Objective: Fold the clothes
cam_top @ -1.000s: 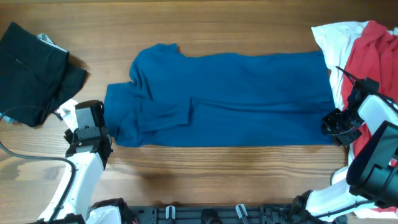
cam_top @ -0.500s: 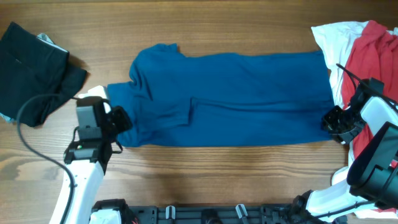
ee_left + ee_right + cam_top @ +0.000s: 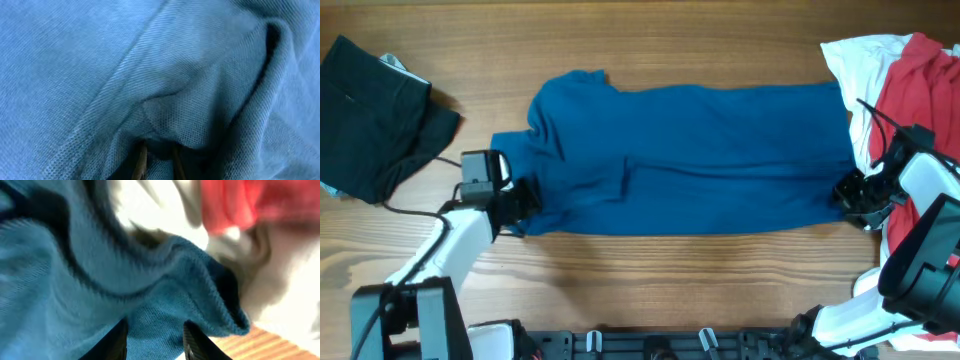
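The dark blue shirt (image 3: 690,160) lies spread flat across the middle of the table, sleeve and collar end to the left. My left gripper (image 3: 520,195) is at its lower left edge. In the left wrist view the narrow fingers (image 3: 141,162) are still slightly open over a bunched fold of the blue shirt (image 3: 165,115). My right gripper (image 3: 842,190) is at the shirt's lower right corner. In the right wrist view it (image 3: 155,330) stands open, one finger (image 3: 120,337) on each side of the blue hem (image 3: 200,280).
A black garment (image 3: 375,115) lies at the far left. A white garment (image 3: 855,55) and a red one (image 3: 920,85) are heaped at the far right, close behind the right gripper. Bare wood table (image 3: 670,280) runs along the front.
My left arm swung right from beside the shirt onto its lower left edge and narrowed its fingers at the cloth. The right gripper edged slightly left over the hem.
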Action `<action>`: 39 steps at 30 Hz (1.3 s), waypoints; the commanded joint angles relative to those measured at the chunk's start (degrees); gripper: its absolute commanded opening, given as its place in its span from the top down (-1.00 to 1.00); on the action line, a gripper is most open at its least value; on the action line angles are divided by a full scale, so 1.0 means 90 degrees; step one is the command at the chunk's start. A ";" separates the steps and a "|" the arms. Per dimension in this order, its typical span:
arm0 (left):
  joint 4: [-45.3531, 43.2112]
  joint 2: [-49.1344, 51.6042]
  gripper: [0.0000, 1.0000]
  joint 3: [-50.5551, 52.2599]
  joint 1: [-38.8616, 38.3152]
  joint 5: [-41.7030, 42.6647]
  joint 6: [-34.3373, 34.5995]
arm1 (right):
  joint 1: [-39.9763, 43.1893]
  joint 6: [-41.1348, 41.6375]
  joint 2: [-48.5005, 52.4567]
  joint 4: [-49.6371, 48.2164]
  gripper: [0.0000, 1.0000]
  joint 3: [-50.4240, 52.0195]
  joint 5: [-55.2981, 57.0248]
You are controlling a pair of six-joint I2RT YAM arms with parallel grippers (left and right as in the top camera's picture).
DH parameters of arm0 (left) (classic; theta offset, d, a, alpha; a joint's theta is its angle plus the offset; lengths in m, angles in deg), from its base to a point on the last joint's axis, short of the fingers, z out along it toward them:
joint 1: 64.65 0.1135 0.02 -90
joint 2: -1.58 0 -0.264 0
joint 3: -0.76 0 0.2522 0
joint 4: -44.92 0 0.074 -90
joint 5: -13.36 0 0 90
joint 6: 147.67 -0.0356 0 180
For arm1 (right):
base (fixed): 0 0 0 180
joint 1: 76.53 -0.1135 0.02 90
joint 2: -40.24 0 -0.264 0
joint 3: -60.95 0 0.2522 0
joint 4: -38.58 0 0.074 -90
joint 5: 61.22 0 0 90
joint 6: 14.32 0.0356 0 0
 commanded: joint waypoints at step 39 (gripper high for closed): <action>0.0981 -0.1149 -0.33 -0.2140 0.0289 0.1596 -0.0401 | -0.0046 -0.0947 -0.2754 0.0826 -0.18 -0.0204 -0.1161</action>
